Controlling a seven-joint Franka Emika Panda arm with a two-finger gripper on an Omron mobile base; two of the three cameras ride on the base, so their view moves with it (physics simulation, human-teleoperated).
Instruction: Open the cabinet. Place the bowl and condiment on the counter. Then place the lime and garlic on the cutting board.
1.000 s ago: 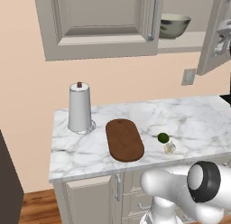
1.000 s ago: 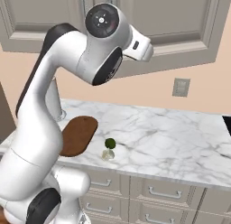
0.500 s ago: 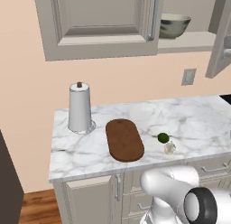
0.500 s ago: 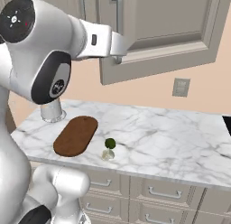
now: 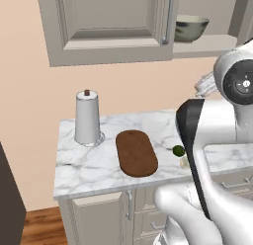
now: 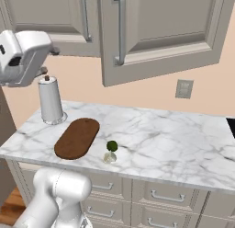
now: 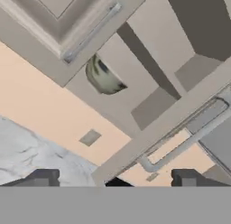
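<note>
While the two-finger gripper (image 7: 113, 178) is hanging with its dark tips spread wide and holding nothing, the small dark green lime (image 6: 112, 145) and the off-white lumpy garlic bulb (image 6: 109, 156) are sitting together near the front edge of the white marble counter (image 6: 174, 139), just beside the flat dark brown wooden cutting board (image 6: 77, 138). Farther off, the grey-beige wall cabinet (image 5: 111, 26) is standing open, the mottled grey-green bowl (image 5: 190, 27) resting on its shelf.

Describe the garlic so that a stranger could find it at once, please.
Start at the brown cutting board on the marble counter. Just off its right end lies a dark green lime. The garlic is the pale, lumpy bulb touching it, nearer the counter's front edge.
</note>
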